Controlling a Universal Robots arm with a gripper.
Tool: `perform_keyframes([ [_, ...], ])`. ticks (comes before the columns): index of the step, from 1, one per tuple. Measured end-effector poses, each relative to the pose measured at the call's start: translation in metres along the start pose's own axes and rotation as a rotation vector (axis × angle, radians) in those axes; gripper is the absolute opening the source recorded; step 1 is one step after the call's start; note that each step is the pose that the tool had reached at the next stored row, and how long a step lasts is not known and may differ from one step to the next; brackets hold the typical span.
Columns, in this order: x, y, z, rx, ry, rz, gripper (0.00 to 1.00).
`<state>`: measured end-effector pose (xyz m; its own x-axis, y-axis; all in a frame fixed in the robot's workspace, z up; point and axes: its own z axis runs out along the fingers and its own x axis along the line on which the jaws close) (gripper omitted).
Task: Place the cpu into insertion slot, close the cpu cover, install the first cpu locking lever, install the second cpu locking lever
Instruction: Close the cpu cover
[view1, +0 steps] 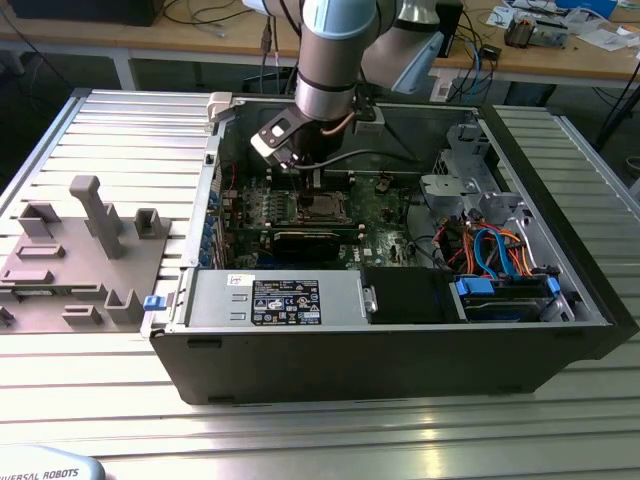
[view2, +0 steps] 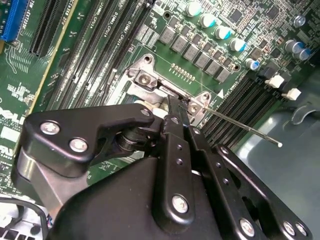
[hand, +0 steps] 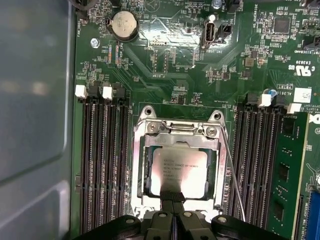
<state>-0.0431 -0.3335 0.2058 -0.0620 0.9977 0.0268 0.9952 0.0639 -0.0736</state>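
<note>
The cpu (hand: 179, 170) sits in the insertion slot (hand: 138, 150), just ahead of the claw (hand: 173, 200). The cpu cover (hand: 182, 134) appears to be lowered around its silver top. The claw is clenched, fingertips together with nothing visible between them, at the cover's nearest edge. Beside the claw, one locking lever (hand: 232, 175) runs as a thin free rod and looks unlatched, so the lever steps seem undone. A second lever also sticks out free, at the cover's near corner.

The cpu (hand: 179, 172) has a dull, satin silver metal top, framed by the shinier bare-metal cpu cover (hand: 175, 131). The gripper (hand: 172, 196) is matt black with bright steel screws, set against the glossy green circuit board (hand: 170, 65).
</note>
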Motion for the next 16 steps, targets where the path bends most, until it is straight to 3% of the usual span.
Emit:
perform_keyframes([
  [6,0.0,0.0002,0.0008,-0.0002,0.0003,0.0,0.11],
  [11,-0.0003,0.0075,-0.0085,0.0042,0.0006,0.0,0.11],
  [13,-0.0007,0.0141,-0.0099,0.0121,0.0009,0.001,0.11],
  [16,-0.0017,0.0291,-0.0114,0.0332,0.0021,0.001,0.11],
])
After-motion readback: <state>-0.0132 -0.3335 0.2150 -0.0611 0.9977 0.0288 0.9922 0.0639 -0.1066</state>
